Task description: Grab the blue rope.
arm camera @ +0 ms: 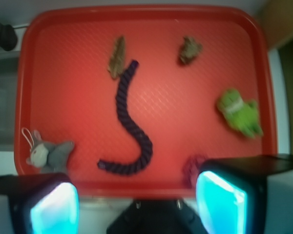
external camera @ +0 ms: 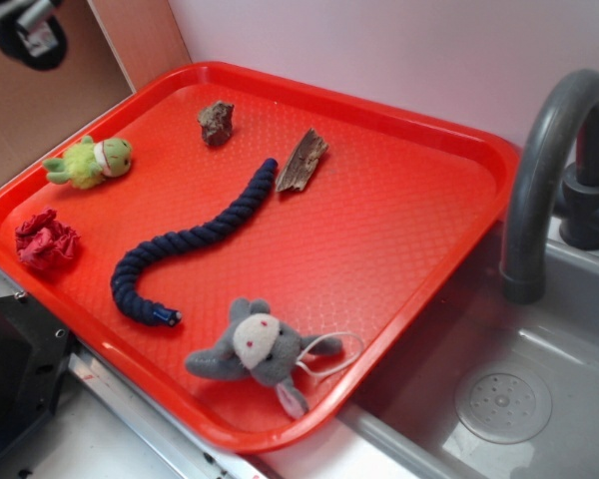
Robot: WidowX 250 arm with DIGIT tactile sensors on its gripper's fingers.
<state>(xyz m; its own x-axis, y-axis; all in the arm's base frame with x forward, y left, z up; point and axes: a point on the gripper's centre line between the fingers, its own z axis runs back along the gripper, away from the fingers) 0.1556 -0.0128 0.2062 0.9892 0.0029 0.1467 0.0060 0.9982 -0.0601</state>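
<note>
While the arm hangs high above, nothing on the tray is being touched.
Gripper point(arm camera: 136, 204): fingers point(arm camera: 53, 207) spread wide apart, holding nothing, over the tray's near edge in the wrist view.
Blue rope point(external camera: 185, 242): limp on the red tray point(external camera: 399, 210), S-curved, its shiny tip point(external camera: 166, 317) near the grey plush mouse point(external camera: 255, 349), its other end just beside the bark splinter point(external camera: 302, 160).
Green plush frog point(external camera: 90, 160): near the tray's left rim, well apart from the rope.
Red crumpled scrap point(external camera: 46, 240): left of the rope's hooked end.
Brown chunk point(external camera: 216, 123): near the far rim.
Sink point(external camera: 499, 399): right of the tray, grey faucet point(external camera: 549, 170) arching over it.
</note>
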